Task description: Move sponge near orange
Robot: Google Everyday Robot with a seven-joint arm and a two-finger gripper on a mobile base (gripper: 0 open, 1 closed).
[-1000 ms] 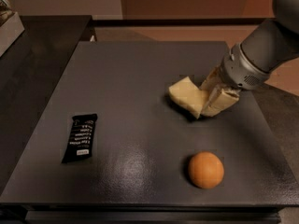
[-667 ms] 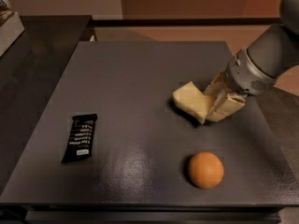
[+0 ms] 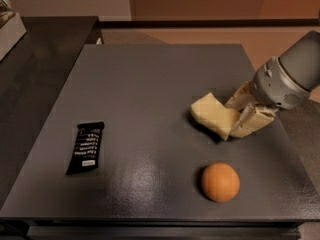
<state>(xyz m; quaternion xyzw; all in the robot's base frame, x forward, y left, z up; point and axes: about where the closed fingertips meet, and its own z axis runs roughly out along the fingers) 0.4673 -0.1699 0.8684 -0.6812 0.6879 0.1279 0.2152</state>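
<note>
Pincer (image 3: 236, 121), right side, grips one sponge (image 3: 209, 114) near one orange (image 3: 220, 182).

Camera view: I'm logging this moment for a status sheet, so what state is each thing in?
sponge: gripped at its right end by the pincer, tilted, apart from the orange.
pincer: at the table's right side, shut on the sponge.
orange: whole, resting free on the table near the front edge.
snack bar: wrapped, lying flat at the left.
</note>
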